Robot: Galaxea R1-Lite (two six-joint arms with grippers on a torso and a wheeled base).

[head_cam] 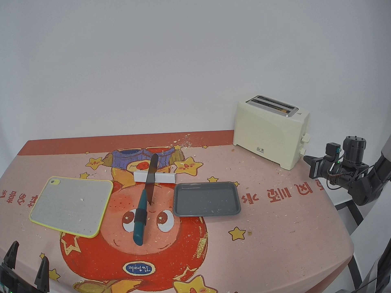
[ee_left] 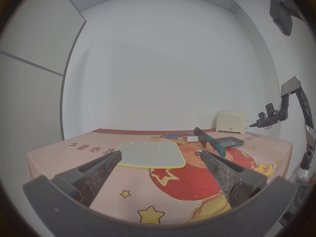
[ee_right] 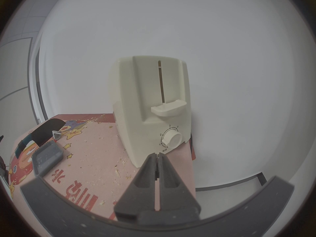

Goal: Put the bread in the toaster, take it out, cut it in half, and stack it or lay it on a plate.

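1. Over on the right, the right gripper [head_cam: 306,158] has its claws pressed together on nothing. Its nose points at the control end of the cream plastic two-slot toaster [head_cam: 271,131], near it but not touching.
2. On that end, the toaster's push-down lever [ee_right: 168,106] sits at the low end of its track, just above the round dial [ee_right: 171,138].
3. Where's the bread? My call is that it's down inside. There's a brownish trace in the top slots [head_cam: 272,104], but it's too small to be sure.
4. At the near left corner, the left gripper [head_cam: 27,261] hangs with its claws wide apart and holds nothing. It's just short of the grey cutting board with the yellow-green rim [head_cam: 71,205].
5. The teal-handled, dark-bladed knife [head_cam: 144,202] lies untouched between the board and the dark grey rectangular tray [head_cam: 206,199]. Its blade is propped on a small white block [head_cam: 167,178].
6. Progress, as I read it: loading looks done and toasting is the step in hand. Taking the slice out, halving it on the board and laying it on the tray are all yet to do. Board and tray carry only crumbs.
7. As for writing, there's a small dark mark on the toaster's side and numerals round the dial. The pink cartoon tablecloth [head_cam: 285,232] has red characters and a blue oval label [head_cam: 139,268]. I'm leaving all of it unread.
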